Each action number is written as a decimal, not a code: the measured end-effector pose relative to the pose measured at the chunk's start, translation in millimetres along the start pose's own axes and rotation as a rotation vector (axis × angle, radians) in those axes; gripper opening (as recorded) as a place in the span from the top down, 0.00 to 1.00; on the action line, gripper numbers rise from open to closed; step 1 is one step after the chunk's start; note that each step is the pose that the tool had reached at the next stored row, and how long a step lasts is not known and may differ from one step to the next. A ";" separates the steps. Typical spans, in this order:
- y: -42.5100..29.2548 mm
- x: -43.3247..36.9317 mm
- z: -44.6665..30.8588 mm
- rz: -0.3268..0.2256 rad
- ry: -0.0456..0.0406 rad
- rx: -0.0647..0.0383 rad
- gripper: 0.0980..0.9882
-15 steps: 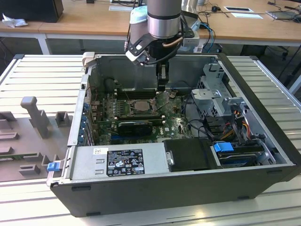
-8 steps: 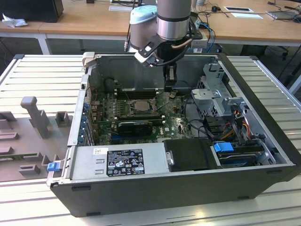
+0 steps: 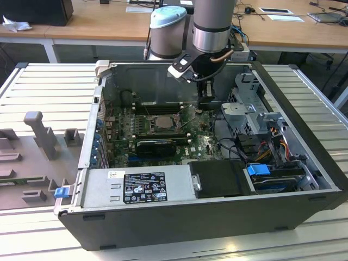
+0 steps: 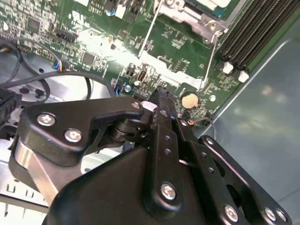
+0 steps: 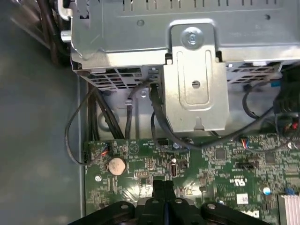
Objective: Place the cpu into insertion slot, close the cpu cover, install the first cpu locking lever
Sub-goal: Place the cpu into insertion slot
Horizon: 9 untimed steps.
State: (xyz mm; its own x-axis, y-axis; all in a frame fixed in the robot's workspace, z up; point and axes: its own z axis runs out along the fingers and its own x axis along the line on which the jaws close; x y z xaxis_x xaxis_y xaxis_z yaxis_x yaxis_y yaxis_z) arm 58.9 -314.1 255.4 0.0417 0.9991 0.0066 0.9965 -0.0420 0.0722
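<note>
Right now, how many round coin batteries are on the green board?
1. The coin battery sits near a corner of the green board. Others may be hidden under the cables.

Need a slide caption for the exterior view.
Gripper inside the open computer case, above the motherboard, to the exterior view's right of the insertion slot.

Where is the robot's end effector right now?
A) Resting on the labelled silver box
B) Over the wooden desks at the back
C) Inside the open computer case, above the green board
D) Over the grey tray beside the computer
C: in the exterior view the end effector hangs inside the open case, and the first wrist view shows the green board close beneath its tip.
</note>
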 end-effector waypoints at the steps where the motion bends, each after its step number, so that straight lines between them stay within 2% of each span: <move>1: 1.2 0.1 2.0 -0.008 0.0005 0.003 0.99; 2: 1.3 0.1 4.0 -0.018 0.0011 0.006 0.99; 3: 0.8 0.0 6.1 -0.026 0.0015 0.015 0.99; 6: -1.3 -0.1 6.2 -0.029 0.0014 0.036 0.99; 7: -2.0 -0.1 6.1 -0.029 0.0012 0.047 0.99; 9: -3.5 -0.2 5.4 -0.029 0.0012 0.054 0.99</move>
State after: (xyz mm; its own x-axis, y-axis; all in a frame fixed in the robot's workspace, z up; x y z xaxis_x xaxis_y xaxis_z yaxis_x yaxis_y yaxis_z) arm 55.8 -314.1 249.7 0.0129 0.9999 0.0065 0.9997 -0.0130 0.0183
